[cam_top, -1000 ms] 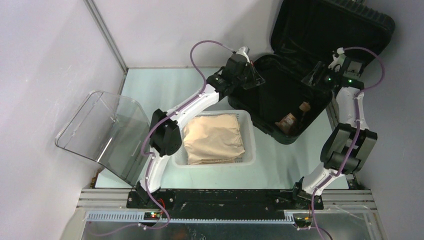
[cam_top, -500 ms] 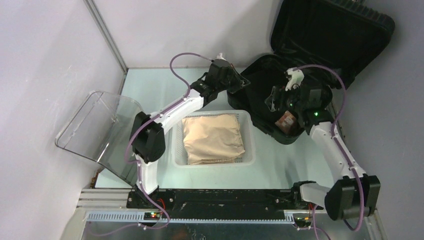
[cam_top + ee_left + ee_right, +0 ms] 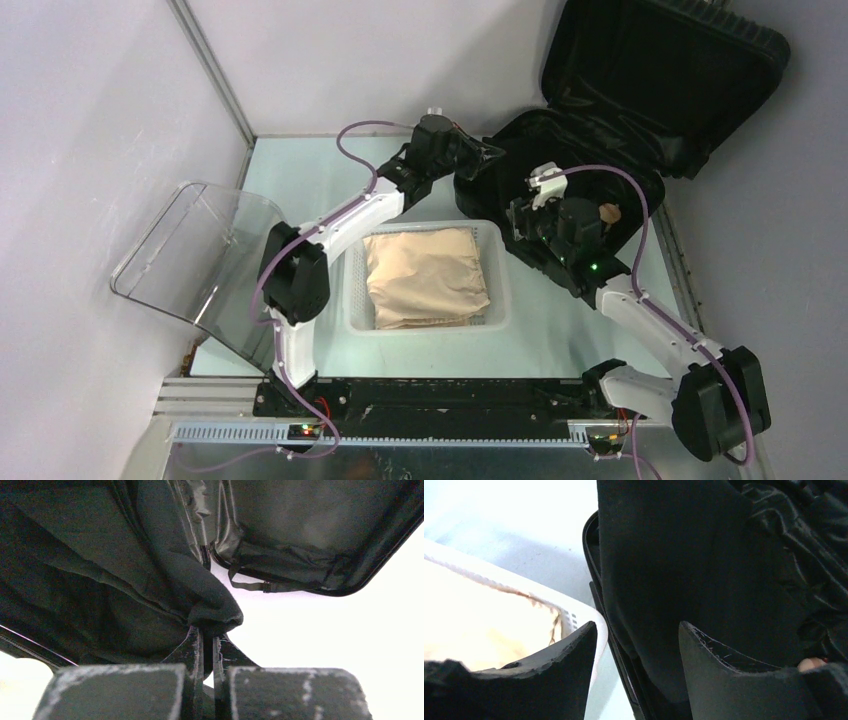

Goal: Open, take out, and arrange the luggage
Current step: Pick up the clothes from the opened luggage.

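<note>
The luggage (image 3: 660, 70) is a black hard-shell suitcase lying open at the back right, with its lid standing up. My left gripper (image 3: 487, 152) is at the case's left rim, shut on a fold of black cloth (image 3: 210, 607). In the left wrist view the fingers (image 3: 194, 645) pinch that fold under the shiny lining (image 3: 300, 530). My right gripper (image 3: 520, 222) hangs open over the case's near-left edge. In the right wrist view its tips (image 3: 636, 627) straddle the case rim (image 3: 634, 690) and dark cloth (image 3: 684, 555), holding nothing.
A white basket (image 3: 495, 300) holding a folded tan cloth (image 3: 425, 275) stands just left of the case; its corner (image 3: 574, 615) shows by my right gripper's left finger. A clear plastic bin stands at the left. A small brown thing (image 3: 608, 212) sits inside the case.
My right arm has swung from the case's back right down to its near-left edge beside the basket. The left gripper has shifted a little to the left, still gripping the cloth.
</note>
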### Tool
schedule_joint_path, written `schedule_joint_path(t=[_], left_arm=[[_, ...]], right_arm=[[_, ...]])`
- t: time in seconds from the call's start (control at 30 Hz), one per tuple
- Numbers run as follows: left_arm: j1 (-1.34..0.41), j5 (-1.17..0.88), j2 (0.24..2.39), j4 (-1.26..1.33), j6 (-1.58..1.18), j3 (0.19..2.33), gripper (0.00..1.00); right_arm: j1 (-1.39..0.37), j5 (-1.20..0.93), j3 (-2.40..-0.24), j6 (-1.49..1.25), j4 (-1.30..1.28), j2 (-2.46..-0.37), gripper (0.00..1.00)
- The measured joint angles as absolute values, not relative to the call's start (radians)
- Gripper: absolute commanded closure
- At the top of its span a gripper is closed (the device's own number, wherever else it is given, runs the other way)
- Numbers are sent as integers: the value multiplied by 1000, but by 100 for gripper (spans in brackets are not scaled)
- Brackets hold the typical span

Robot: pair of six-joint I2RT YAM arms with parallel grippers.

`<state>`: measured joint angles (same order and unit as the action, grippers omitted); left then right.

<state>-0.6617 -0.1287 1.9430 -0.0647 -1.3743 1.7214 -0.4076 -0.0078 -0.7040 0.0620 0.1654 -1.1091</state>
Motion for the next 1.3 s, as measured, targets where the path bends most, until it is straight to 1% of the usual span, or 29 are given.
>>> schedule_joint_path(t=[0.13,0.33,0.4,0.5,0.63,0.8,0.87,0.9,0.93,0.97,1.0,1.03,1.07,1.1,1.13,1.17,1.3], left_arm=[[-657,-134,1943,-69,-1402,1737,100],[-657,-134,1943,-68,-1421,1752,100],[-657,-134,1943,-70,-1424,1752,100],[-657,-133,1943,-70,-1424,1752,100],[-657,-133,1943,-70,-1424,1752,100],[-657,-133,1943,-72,-1423,1752,100],[-657,-133,1943,-72,-1422,1752,100],[-657,-133,1943,-72,-1421,1752,100],[-657,-133,1943,-72,-1417,1752,100],[-657,-133,1943,-72,-1414,1752,100],[-657,-133,1943,-73,-1413,1752,100],[-657,-133,1943,-73,-1412,1752,100],[-657,-133,1943,-73,-1412,1752,100],[-656,-133,1943,-73,-1409,1752,100],[-656,-132,1943,-73,-1404,1752,100],[-655,-132,1943,-73,-1402,1752,100],[-651,-128,1936,-81,-1381,1747,100]], right_arm=[[-437,56,-702,60,230,-1130,29],[-526,202,-702,78,331,-1206,25],[-550,242,-702,83,354,-1229,22],[-587,307,-702,91,405,-1270,14],[-633,407,-702,104,461,-1328,12],[-678,556,-713,115,498,-1408,13],[-685,614,-715,117,505,-1429,19],[-686,640,-715,120,509,-1438,27],[-687,662,-717,123,511,-1444,40],[-688,682,-717,128,512,-1448,47],[-690,696,-718,134,510,-1448,65],[-690,709,-718,139,510,-1448,73],[-690,718,-719,144,502,-1443,85],[-686,722,-720,146,490,-1436,89],[-679,723,-721,143,462,-1417,98],[-673,718,-722,143,431,-1395,100],[-634,646,-717,139,302,-1262,100]])
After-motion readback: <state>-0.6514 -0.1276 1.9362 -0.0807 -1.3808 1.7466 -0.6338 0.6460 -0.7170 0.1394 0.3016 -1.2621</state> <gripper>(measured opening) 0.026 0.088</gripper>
